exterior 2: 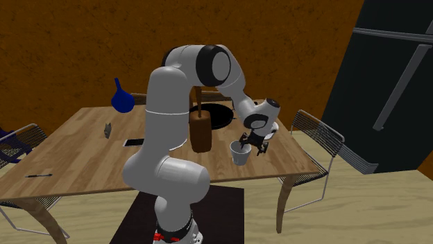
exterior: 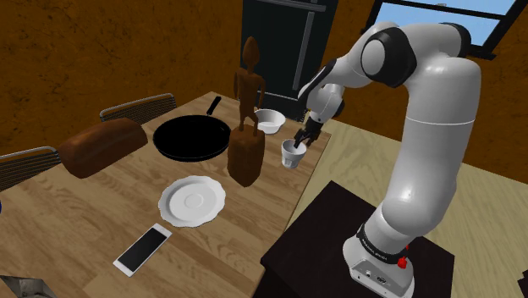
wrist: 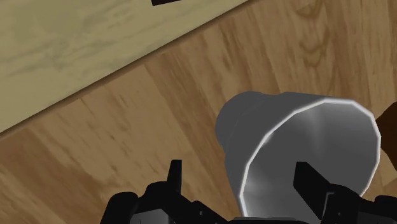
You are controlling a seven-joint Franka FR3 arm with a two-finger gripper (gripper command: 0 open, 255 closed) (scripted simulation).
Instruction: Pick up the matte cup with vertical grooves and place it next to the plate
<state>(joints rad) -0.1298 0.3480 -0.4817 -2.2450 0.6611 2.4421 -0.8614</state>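
Wooden table [exterior: 101, 220], long, plank-grained, chairs drawn up on its far side. White arm [exterior: 431, 144] rises from the dark stand [exterior: 330, 237] and bends down over the table edge nearest the stand. Black round pan [exterior: 192, 137] toward the far side, handle pointing away. Brown loaf [exterior: 101, 146] at the pan's side, toward the shoulder view's left. Dark brown upright block [exterior: 246, 157] with a tall carved figure on top of it, near the table's middle. White plate [exterior: 193, 201] flat on the table, nearer the camera than the pan. Phone [exterior: 142, 250] lying flat nearer the camera than the plate, toward the shoulder view's lower left. Small white bowl [exterior: 269, 121] behind the block. Pale grey-white cup [exterior: 292, 154], upright, at the table edge just beside the block and well apart from the plate (block stands roughly between the two); whether its base touches the wood, cannot tell. Pincer [exterior: 303, 135] right over the cup's rim. Wrist view: fingers [wrist: 174, 175] apart, straddling the cup's near wall, one outside with a gap showing, the other inside the mouth.
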